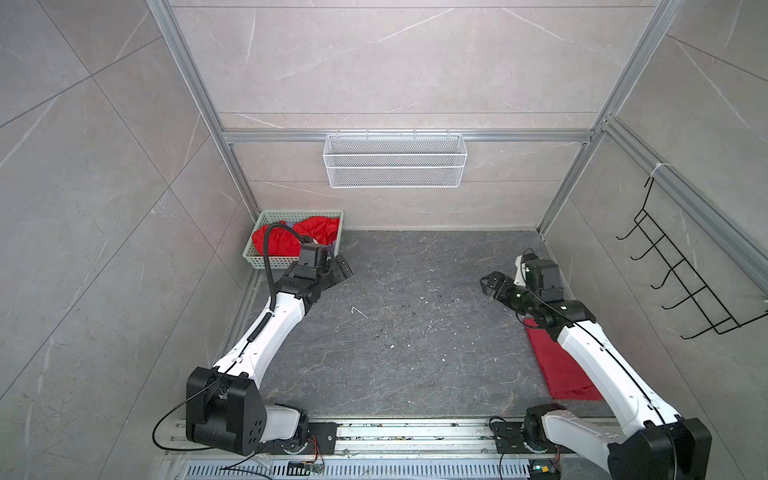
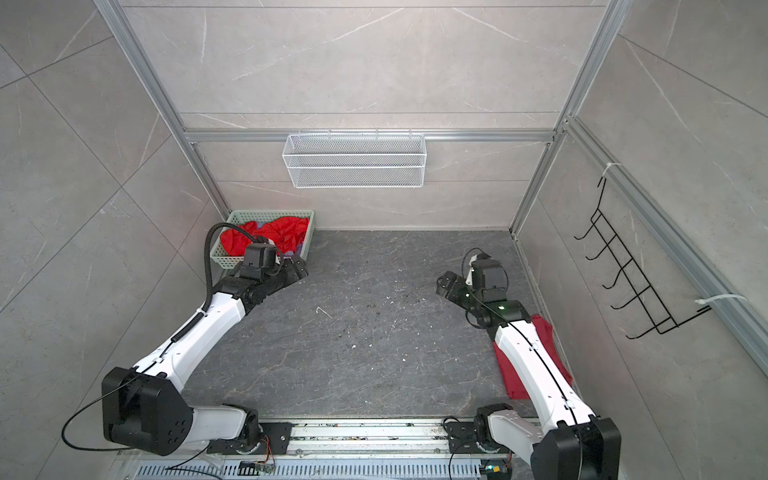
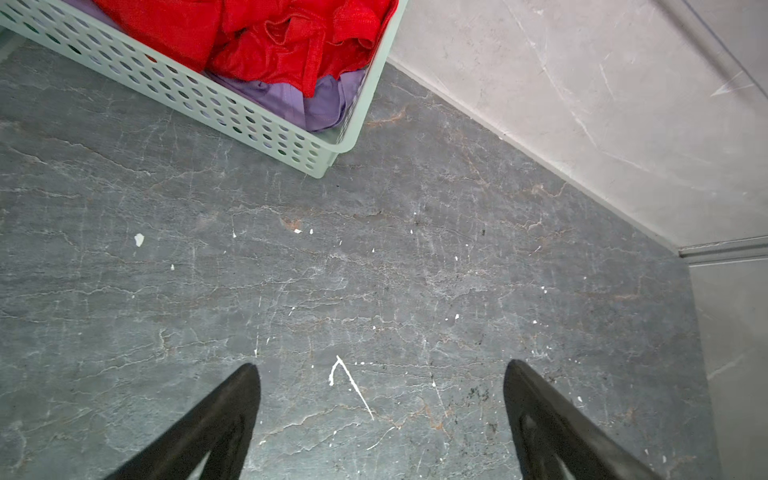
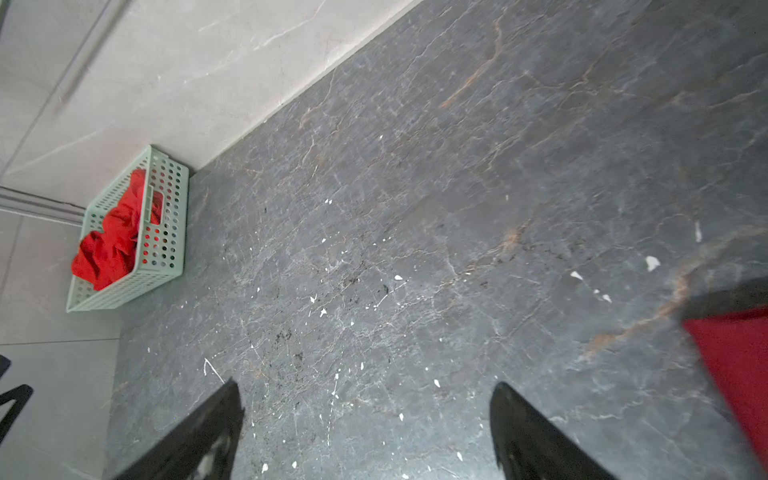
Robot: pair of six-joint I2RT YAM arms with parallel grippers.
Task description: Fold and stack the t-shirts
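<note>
Pale stone-look walls in an aluminium frame close in a dark, veined desk [image 1: 395,332]. A green perforated basket [image 1: 299,212] sits in one far corner of it.

By my reading the task is partly done. One folded t-shirt [image 1: 557,370], dark red, lies flat on the desk diagonally across from the basket, at the near edge. The right arm covers much of it, so I cannot tell whether it is a single shirt or already a small stack. In the basket are crumpled red t-shirts [image 1: 318,230], in a loose heap, with a purple garment [image 3: 291,99] under them. Those shirts are left to take out, fold and add to the pile. The desk between the basket and the folded shirt has no cloth on it.

The left hand [image 1: 343,268] hovers well above the desk, just beside the basket's near corner. It points past that corner rather than into the basket. Its fingers are spread wide with only bare desk between them.

The right hand [image 1: 487,286] is well apart from the basket, on the opposite side of the desk, with its forearm over the folded t-shirt. It faces back toward the basket's side. Its fingers also stand wide and hold nothing.
</note>
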